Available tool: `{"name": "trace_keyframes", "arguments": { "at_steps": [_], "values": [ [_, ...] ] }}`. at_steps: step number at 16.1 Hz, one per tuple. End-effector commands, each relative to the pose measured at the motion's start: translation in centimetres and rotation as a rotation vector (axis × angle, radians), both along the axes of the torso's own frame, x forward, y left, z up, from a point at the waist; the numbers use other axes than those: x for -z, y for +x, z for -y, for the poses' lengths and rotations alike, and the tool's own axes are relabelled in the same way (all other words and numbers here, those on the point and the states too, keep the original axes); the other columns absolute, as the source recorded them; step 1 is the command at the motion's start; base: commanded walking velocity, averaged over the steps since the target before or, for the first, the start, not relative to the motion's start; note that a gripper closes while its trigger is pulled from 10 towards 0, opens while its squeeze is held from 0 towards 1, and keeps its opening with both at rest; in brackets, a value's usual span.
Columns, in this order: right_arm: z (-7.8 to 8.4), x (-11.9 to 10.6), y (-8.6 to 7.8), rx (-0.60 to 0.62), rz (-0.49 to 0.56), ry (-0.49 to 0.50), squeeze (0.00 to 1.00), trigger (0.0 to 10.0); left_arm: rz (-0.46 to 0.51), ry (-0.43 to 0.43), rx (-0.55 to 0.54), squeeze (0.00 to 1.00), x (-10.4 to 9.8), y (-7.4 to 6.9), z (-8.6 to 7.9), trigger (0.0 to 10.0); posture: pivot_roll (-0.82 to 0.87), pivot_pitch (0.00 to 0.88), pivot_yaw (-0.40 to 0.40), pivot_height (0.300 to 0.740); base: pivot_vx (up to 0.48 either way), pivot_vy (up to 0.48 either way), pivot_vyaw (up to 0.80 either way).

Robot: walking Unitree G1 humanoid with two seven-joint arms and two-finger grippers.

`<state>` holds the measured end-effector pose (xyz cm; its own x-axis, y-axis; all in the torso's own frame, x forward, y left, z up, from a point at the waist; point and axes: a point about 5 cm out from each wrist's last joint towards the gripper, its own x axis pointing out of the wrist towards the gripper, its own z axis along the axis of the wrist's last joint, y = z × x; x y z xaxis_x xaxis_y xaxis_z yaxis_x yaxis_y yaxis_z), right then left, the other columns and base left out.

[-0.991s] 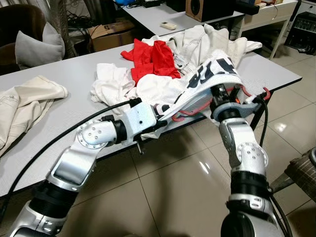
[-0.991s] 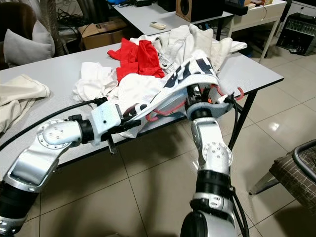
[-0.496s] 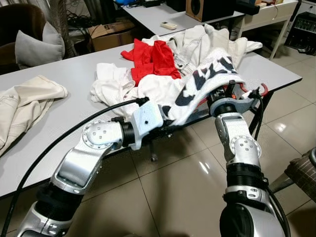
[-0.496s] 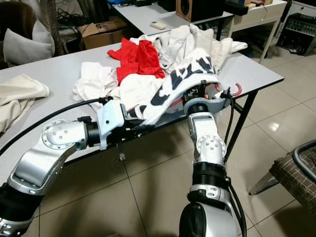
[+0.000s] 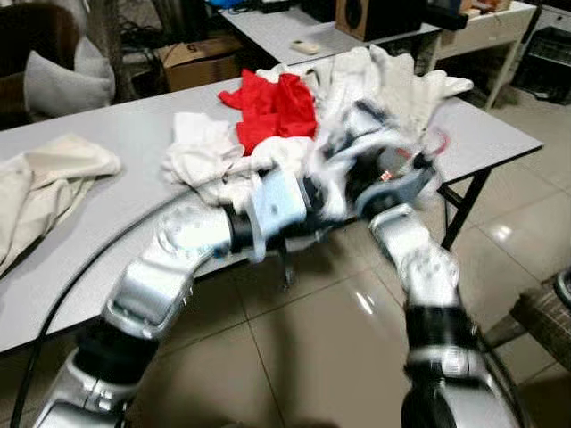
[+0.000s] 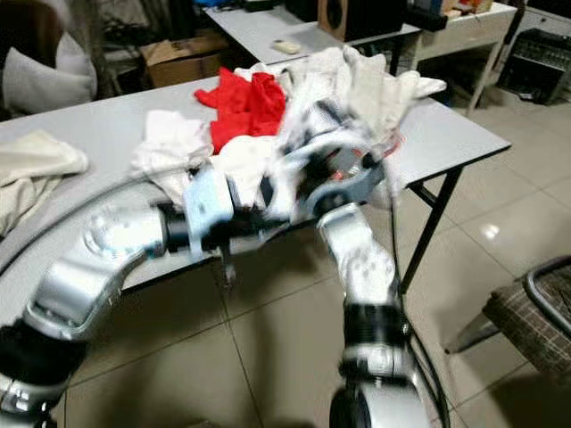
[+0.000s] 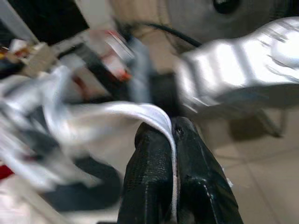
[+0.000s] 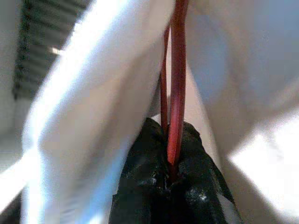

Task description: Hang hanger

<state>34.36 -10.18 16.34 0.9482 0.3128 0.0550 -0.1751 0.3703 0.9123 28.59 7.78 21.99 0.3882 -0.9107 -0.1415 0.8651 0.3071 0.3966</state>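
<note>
- Left gripper (image 7: pixel 174 140) pinches white garment (image 7: pixel 140 112) edge at the table (image 5: pixel 134 152) front.
- Right gripper (image 8: pixel 170 135) clamps red hanger (image 8: pixel 176 70) rods, garment draped over it.
- Head views blurred.

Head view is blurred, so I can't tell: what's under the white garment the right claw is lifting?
In the right wrist view, a red hanger runs under the white garment, pinched in the right claw. The garment doesn't cover the whole hanger: its hook sticks out beside the claw.
</note>
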Motion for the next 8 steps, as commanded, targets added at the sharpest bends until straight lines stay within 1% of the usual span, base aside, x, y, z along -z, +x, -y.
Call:
{"name": "trace_keyframes", "arguments": {
  "at_steps": [1, 2, 3, 4, 5, 6, 7, 8],
  "values": [
    [0.1, -1.2, -0.5, -0.018, 0.038, -0.002, 0.00, 0.0, 0.023, -0.027, -0.035, 0.00, -1.2, 0.5, -0.6, 0.0, -0.16, 0.000, 0.055, 0.740, 0.000, 0.000, 0.00],
    [0.4, -1.2, -0.8, -0.016, 0.041, 0.000, 0.00, 0.0, 0.025, -0.043, -0.031, 0.00, -1.6, 0.4, -0.6, 0.0, -0.16, 0.000, 0.055, 0.740, 0.000, 0.000, 0.00],
    [0.7, -1.3, -1.2, -0.011, 0.038, 0.017, 0.00, 0.0, 0.028, -0.063, -0.040, 0.00, -2.2, 0.5, -0.6, 1.0, -0.16, 0.000, 0.056, 0.740, 0.000, 0.000, 0.00],
    [1.1, -1.5, -1.7, -0.004, 0.037, 0.046, 0.00, 0.0, 0.038, -0.090, -0.063, 0.00, -3.1, 0.7, -0.8, 1.3, -0.16, 0.000, 0.056, 0.740, 0.000, 0.000, 0.00],
    [1.2, -1.7, -2.1, -0.004, 0.043, 0.063, 0.00, 0.0, 0.040, -0.113, -0.089, 0.00, -3.7, 1.1, -0.9, 1.6, -0.16, 0.000, 0.063, 0.740, 0.000, 0.000, 0.00],
    [1.2, -1.9, -2.2, -0.006, 0.047, 0.068, 0.00, 0.0, 0.037, -0.124, -0.099, 0.00, -3.8, 1.2, -0.9, 1.6, -0.16, 0.000, 0.063, 0.740, 0.000, 0.000, 0.00],
    [1.3, -1.9, -2.3, -0.005, 0.050, 0.068, 0.00, 0.0, 0.026, -0.131, -0.093, 0.00, -3.9, 1.2, -0.8, 2.7, -0.16, 0.000, 0.073, 0.740, 0.000, 0.000, 0.00],
    [1.3, -2.0, -2.3, 0.002, 0.050, 0.073, 0.00, 0.0, 0.010, -0.130, -0.077, 0.00, -3.9, 1.0, -0.6, 3.2, -0.16, 0.000, 0.074, 0.740, 0.000, 0.000, 0.00]
  ]
}}
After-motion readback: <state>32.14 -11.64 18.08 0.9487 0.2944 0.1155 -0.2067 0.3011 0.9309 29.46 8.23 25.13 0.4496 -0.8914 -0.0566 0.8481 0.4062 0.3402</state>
